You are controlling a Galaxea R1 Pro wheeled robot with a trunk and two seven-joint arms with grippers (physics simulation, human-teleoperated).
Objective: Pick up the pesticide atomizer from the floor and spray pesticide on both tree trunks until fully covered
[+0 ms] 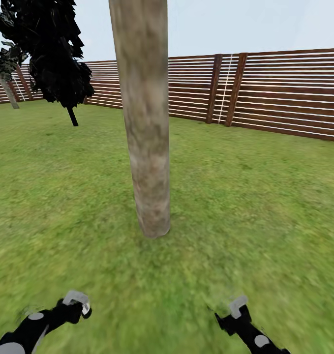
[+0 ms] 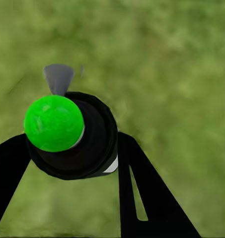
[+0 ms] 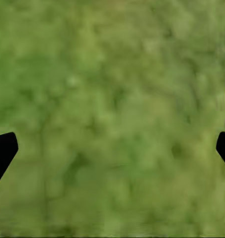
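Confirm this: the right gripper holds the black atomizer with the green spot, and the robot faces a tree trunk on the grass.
Wrong arm. The left gripper holds the pesticide atomizer, as the left wrist view shows. The right gripper is open over bare grass. The rest stands: the tree trunk rises straight ahead in the head view.

The trunk (image 1: 146, 118), mottled grey-beige, stands nearly upright on the grass (image 1: 255, 196) at 12 o'clock. A second, dark-leaved tree (image 1: 53, 54) stands at 11 o'clock. The black atomizer (image 2: 77, 136), green-capped, sits clamped in the left gripper (image 2: 75, 148).
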